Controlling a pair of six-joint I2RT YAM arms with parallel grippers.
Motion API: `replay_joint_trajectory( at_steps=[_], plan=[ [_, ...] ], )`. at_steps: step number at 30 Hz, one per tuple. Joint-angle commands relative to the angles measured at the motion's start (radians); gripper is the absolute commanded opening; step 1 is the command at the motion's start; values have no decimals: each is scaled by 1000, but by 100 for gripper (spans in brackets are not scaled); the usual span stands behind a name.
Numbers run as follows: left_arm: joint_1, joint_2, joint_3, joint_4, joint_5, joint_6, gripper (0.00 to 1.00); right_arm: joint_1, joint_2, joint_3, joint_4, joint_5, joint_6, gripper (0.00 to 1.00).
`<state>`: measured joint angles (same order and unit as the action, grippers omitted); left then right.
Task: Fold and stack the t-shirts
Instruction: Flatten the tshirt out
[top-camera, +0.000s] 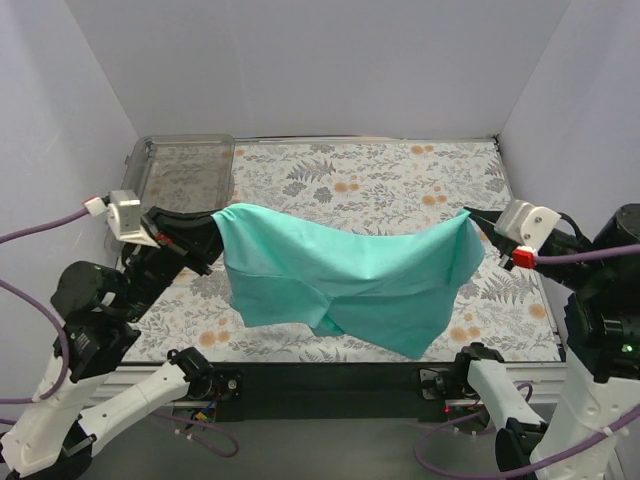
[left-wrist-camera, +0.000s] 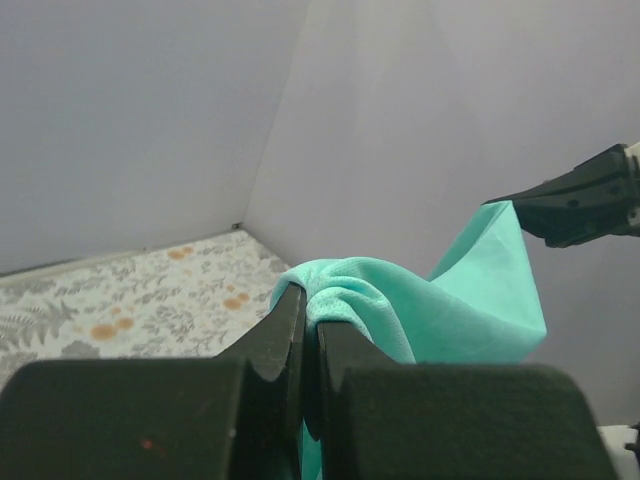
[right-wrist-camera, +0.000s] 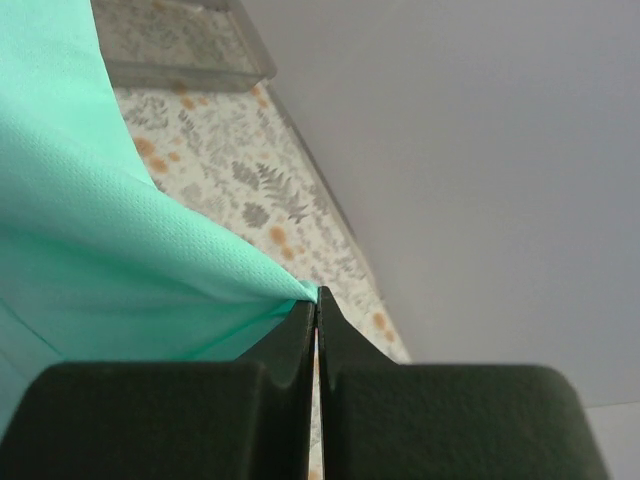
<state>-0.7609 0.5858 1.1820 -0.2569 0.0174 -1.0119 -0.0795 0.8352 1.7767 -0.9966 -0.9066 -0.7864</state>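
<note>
The shirt (top-camera: 350, 285) is up in the air, over the near half of the table (top-camera: 400, 165). It is pulled out in a long line from left to right. The left claw (top-camera: 214, 238) is pinched tight on the shirt's top left corner. The right claw (top-camera: 470, 214) is pinched tight on its top right corner. In each wrist view the two fingers press together with green cloth caught between them.

From the left claw the shirt runs off to the right. From the right claw it runs off to the left. So the shirt's long way goes across the table, side to side, and each arm has one end. No arm is nearer than the other. The top edge dips a little in the middle. The rest hangs down in soft folds, lowest at the near right. I cannot tell if that low bit touches the table.

The bin (top-camera: 185, 165) sits at the far left corner, behind the left claw and apart from the shirt.

I think the next job is to lay the shirt flat. For that, both claws should go down together and wide apart. If one goes first, the shirt may land crooked.
</note>
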Motion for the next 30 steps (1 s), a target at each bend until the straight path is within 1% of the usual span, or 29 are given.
replay_joint_trajectory(
  at_steps=[1, 2, 3, 4, 5, 6, 8, 9, 10, 11, 13, 14, 15, 16, 17, 18, 19, 20, 21, 23, 24, 26, 27, 29, 30],
  plan=[
    [6, 2, -99, -21, -129, -39, 0, -8, 31, -138, -1, -8, -11, 1],
    [6, 8, -128, -4, -157, -47, 0, -8, 42, -231, 33, -5, -13, 1],
    [6, 25, -189, 8, -201, -69, 0, -8, 53, -270, 55, 9, -11, 1],
    [6, 34, -218, 21, -223, -77, 0, -8, 68, -314, 73, 20, -10, 1],
    [6, 51, -246, 43, -243, -89, 0, -8, 112, -348, 108, 31, -8, 1],
    [6, 87, -304, 56, -261, -102, 0, -6, 139, -420, 127, 44, -8, 1],
    [6, 141, -359, 103, -316, -114, 0, -8, 204, -483, 182, 43, -11, 1],
    [8, 169, -402, 123, -333, -122, 0, -8, 288, -538, 199, 43, -13, 1],
    [9, 240, -424, 145, -350, -123, 0, -6, 336, -554, 216, 43, -14, 1],
    [15, 276, -439, 192, -359, -120, 0, -6, 438, -563, 240, 41, -14, 1],
    [24, 363, -472, 237, -375, -119, 0, -2, 542, -557, 266, 43, 4, 1],
    [43, 449, -475, 284, -381, -116, 0, -2, 627, -551, 298, 46, 21, 1],
    [55, 486, -479, 306, -382, -114, 0, 0, 665, -543, 320, 54, 39, 1],
    [67, 521, -479, 327, -384, -111, 0, 3, 694, -531, 347, 69, 99, 1],
    [96, 589, -482, 367, -384, -105, 0, 7, 731, -530, 415, 89, 131, 1],
    [113, 615, -479, 384, -373, -103, 0, 12, 743, -525, 444, 121, 154, 2],
    [129, 646, -475, 401, -363, -102, 0, 14, 752, -522, 473, 142, 203, 6],
    [159, 690, -467, 427, -338, -97, 0, 17, 768, -511, 516, 165, 223, 8],
    [175, 716, -461, 438, -327, -96, 0, 18, 774, -507, 532, 199, 240, 14],
    [207, 759, -441, 447, -301, -91, 0, 21, 788, -496, 578, 244, 292, 20],
    [216, 810, -415, 446, -283, -82, 0, 21, 792, -493, 591, 291, 305, 26],
    [228, 851, -385, 444, -272, -67, 0, 21, 794, -488, 622, 360, 331, 32],
    [233, 880, -377, 444, -269, -63, 0, 21, 789, -488, 630, 380, 335, 34],
    [241, 904, -360, 447, -270, -54, 0, 20, 763, -494, 645, 411, 340, 43],
    [245, 911, -352, 450, -272, -50, 0, 18, 750, -511, 648, 419, 334, 45]
  ],
)
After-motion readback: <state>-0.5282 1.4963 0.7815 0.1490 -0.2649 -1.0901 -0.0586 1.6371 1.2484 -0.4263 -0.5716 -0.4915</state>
